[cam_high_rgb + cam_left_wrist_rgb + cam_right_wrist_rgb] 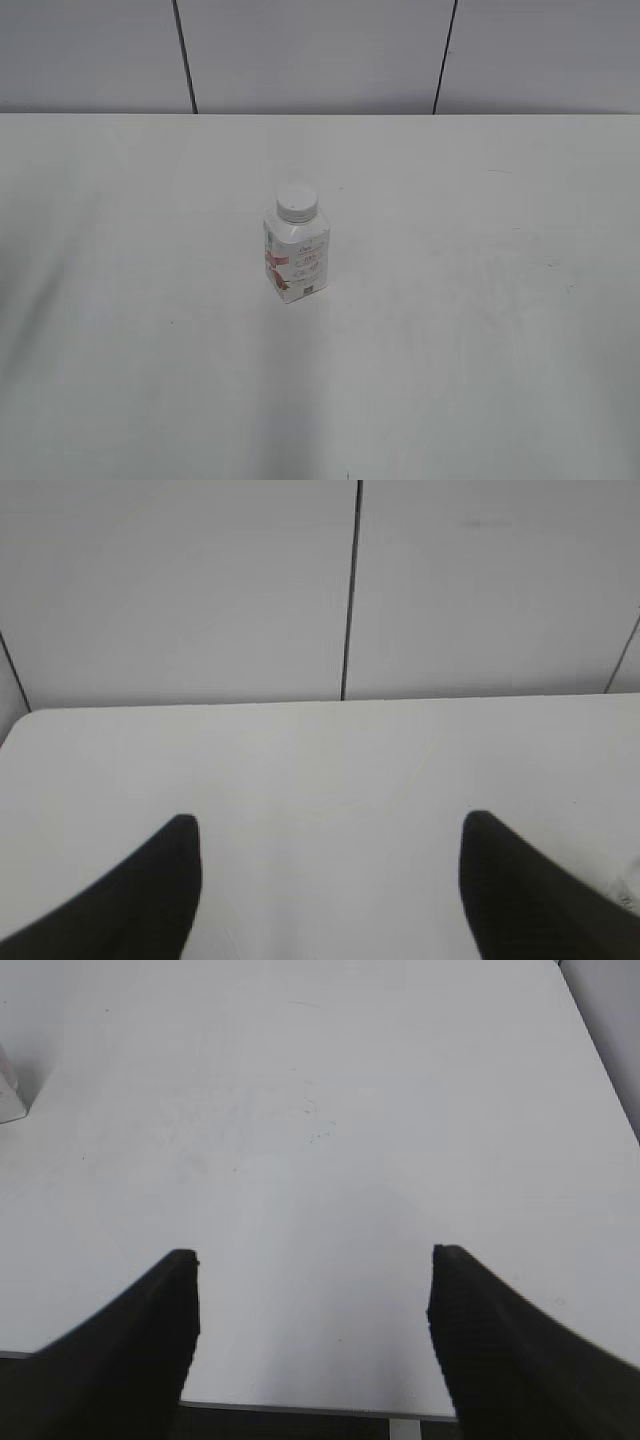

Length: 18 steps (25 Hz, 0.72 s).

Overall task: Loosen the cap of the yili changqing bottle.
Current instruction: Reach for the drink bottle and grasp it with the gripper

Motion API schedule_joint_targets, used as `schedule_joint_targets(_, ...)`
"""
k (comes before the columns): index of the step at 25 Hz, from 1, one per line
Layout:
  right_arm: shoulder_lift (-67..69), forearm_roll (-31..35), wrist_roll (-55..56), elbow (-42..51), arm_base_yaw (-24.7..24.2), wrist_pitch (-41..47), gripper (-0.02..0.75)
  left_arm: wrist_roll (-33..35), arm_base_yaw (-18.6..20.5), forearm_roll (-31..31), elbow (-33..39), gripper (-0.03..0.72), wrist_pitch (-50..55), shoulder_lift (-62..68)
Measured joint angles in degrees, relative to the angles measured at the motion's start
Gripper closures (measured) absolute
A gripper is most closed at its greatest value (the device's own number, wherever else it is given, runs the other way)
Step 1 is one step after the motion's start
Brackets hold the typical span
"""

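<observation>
One yili changqing bottle (pixel 296 258), its single cap (pixel 297 203) on, stands upright mid-table (pixel 480 350), well apart from both grippers: left gripper (pixel 330 825) and right gripper (pixel 312 1255), jaws spread, empty.

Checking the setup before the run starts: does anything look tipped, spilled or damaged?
Nothing stands out. The yili changqing bottle stands upright on the white table with the cap on. No spill shows. Both grippers, left and right, have their jaws open and empty.

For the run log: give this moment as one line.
bottle upright on table | cap on | left pincer open, empty | right pincer open, empty
</observation>
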Motion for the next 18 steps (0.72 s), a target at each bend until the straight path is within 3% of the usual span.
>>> schedule_joint_targets(3,0.0,0.0,0.0,0.0,0.0,0.0,0.172,0.3,-0.1,0.1,3.5,0.194,-7.1,5.4)
schedule_joint_targets(6,0.0,0.0,0.0,0.0,0.0,0.0,0.172,-2.8,-2.1,4.8,6.0,0.194,-13.7,12.4)
schedule_joint_targets(11,0.0,0.0,0.0,0.0,0.0,0.0,0.172,-17.2,-8.4,19.1,7.9,0.194,-24.6,21.8)
schedule_joint_targets(14,0.0,0.0,0.0,0.0,0.0,0.0,0.172,-27.7,-9.2,30.6,8.5,0.194,-32.4,28.1)
schedule_joint_targets(18,0.0,0.0,0.0,0.0,0.0,0.0,0.172,-32.2,-9.2,43.1,9.0,0.194,-42.1,35.9)
